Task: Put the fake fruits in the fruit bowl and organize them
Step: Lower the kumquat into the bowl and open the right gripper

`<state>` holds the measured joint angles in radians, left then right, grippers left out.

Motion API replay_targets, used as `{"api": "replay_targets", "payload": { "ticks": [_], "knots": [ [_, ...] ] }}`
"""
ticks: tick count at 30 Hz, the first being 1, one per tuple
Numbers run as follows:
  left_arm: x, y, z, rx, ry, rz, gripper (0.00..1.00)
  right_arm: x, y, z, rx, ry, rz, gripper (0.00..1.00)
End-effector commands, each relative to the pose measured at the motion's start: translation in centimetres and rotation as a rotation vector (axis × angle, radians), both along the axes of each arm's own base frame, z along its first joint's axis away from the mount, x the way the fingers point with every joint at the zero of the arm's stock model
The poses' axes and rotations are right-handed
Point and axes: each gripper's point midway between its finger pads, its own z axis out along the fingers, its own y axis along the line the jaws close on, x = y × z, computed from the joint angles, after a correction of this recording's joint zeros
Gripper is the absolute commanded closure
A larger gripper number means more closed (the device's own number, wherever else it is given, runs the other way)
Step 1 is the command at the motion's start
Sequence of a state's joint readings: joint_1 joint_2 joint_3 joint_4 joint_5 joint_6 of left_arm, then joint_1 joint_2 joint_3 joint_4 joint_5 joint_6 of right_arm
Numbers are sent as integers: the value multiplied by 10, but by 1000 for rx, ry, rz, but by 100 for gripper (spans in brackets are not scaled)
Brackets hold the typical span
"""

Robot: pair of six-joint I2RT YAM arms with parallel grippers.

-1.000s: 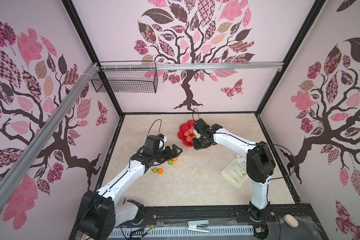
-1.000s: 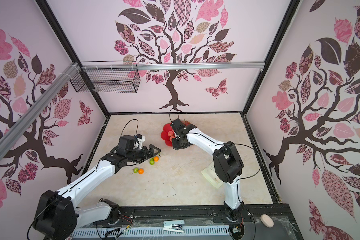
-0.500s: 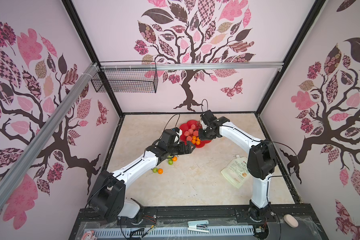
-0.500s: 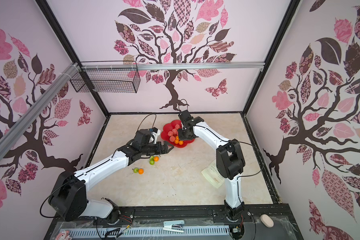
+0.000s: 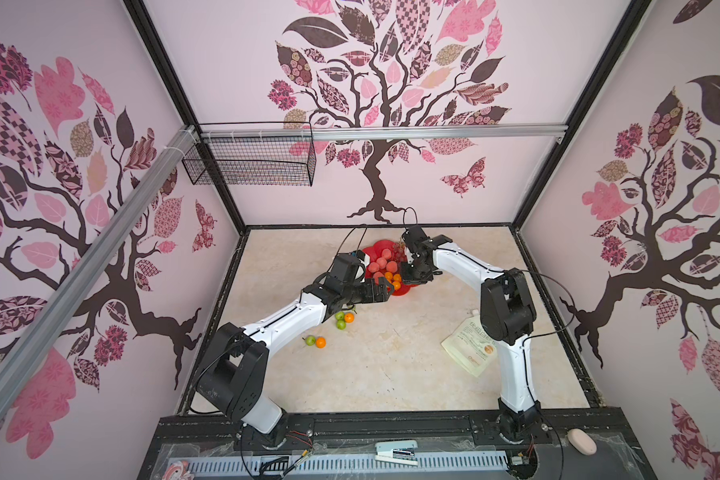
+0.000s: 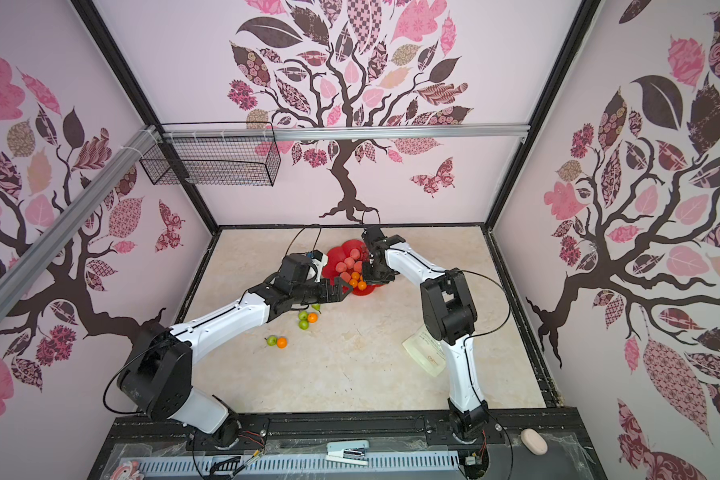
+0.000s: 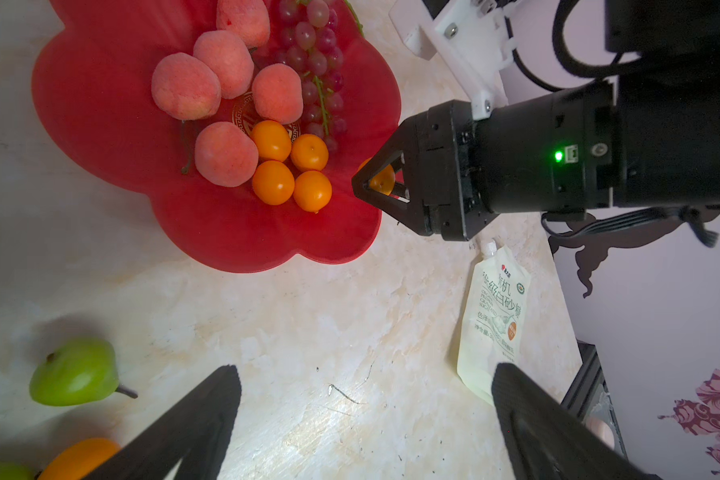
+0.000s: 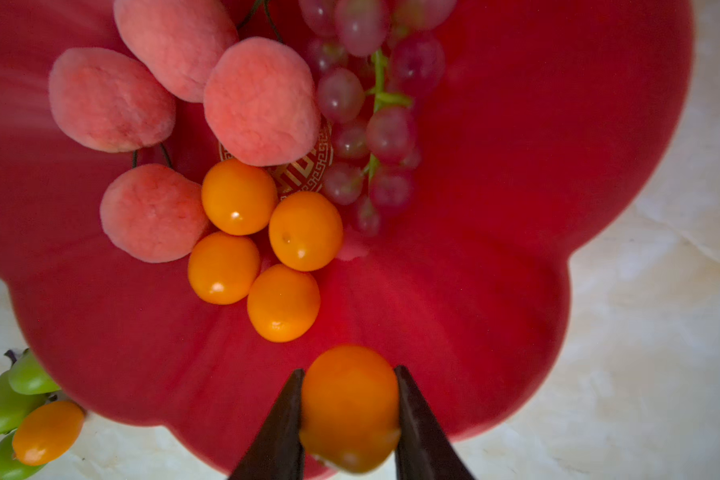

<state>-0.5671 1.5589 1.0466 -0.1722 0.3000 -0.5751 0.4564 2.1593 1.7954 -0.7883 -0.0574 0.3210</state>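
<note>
Entry: right gripper [image 8: 348,372] clamped one orange [image 8: 350,411] over the fruit bowl [image 8: 516,187]. Release was best made low, beside the four grouped oranges [image 8: 283,303]. Left gripper [image 7: 366,374] gaped, empty.

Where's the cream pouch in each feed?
Top view: pouch on the table, beside the right arm.
Top view: same spot, partly behind that arm.
Left wrist: on the table, near the right gripper.
Right wrist: not in view.
Shared landmark: red fruit bowl.
</note>
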Motion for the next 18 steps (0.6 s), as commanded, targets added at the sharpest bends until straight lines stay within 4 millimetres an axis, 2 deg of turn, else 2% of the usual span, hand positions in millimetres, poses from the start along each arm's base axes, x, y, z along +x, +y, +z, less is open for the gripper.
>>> {"api": "replay_targets", "payload": {
  "ticks": [1, 6, 18],
  "knots": [
    [8, -8, 13, -19, -40, -18, 2, 6, 3, -10, -7, 22, 13, 67],
    [6, -8, 10, -14, -34, -22, 2, 8, 4, -19, -11, 39, 16, 66],
    [5, -10, 6, -17, -14, -32, 1, 7, 4, -25, -11, 57, 16, 62]
  ]
}}
